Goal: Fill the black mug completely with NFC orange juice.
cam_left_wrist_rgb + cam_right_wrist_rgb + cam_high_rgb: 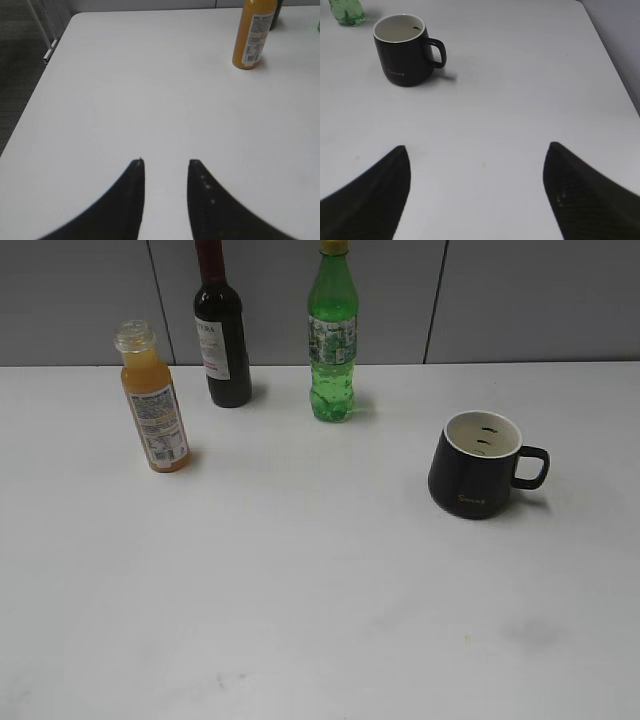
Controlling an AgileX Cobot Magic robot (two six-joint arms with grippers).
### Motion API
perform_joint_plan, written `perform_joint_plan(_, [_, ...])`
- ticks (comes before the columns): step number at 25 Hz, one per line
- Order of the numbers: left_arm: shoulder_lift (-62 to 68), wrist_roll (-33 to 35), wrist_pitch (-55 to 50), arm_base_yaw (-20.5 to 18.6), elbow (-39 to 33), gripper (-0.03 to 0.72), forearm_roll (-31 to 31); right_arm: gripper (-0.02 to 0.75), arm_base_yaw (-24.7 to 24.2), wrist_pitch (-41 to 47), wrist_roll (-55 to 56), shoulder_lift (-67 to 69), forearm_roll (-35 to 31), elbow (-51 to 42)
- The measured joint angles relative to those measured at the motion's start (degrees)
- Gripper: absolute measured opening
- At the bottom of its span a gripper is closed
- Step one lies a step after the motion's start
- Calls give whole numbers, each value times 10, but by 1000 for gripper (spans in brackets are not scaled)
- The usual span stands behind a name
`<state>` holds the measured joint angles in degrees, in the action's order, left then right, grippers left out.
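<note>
Nearest me, my left gripper [166, 162] hangs part-open over bare white table [320, 620] and my right gripper [477, 147] gapes wide, both empty. The black mug [478, 465] sits at my 2 o'clock, upright, handle right, its gold script unreadable. At 10 o'clock stands the uncapped NFC orange juice [155, 405]; farther back, the wine bottle [222, 340] and green soda bottle [332, 340] are cropped on top.

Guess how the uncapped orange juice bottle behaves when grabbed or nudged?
The juice bottle is tall and slim on a narrow base, so a high push would probably tip it. It looks nearly full, so likely heavy for its size, and with no cap it could spill if tilted. The clear smooth wall may be slippery; the label band probably grips better.
</note>
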<state>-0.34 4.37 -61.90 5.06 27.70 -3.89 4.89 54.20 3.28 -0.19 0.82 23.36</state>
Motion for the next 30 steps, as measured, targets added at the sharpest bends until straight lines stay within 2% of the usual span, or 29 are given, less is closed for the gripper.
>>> perform_joint_plan(15, [0,0,0,0,0,236,0,597,0,-14,-1,0,13,9])
perform_joint_plan(22, [0,0,0,0,0,236,0,596,0,-213,-1,13,54,12])
perform_joint_plan(30, [0,0,0,0,0,236,0,595,0,-413,-1,164,57,-52])
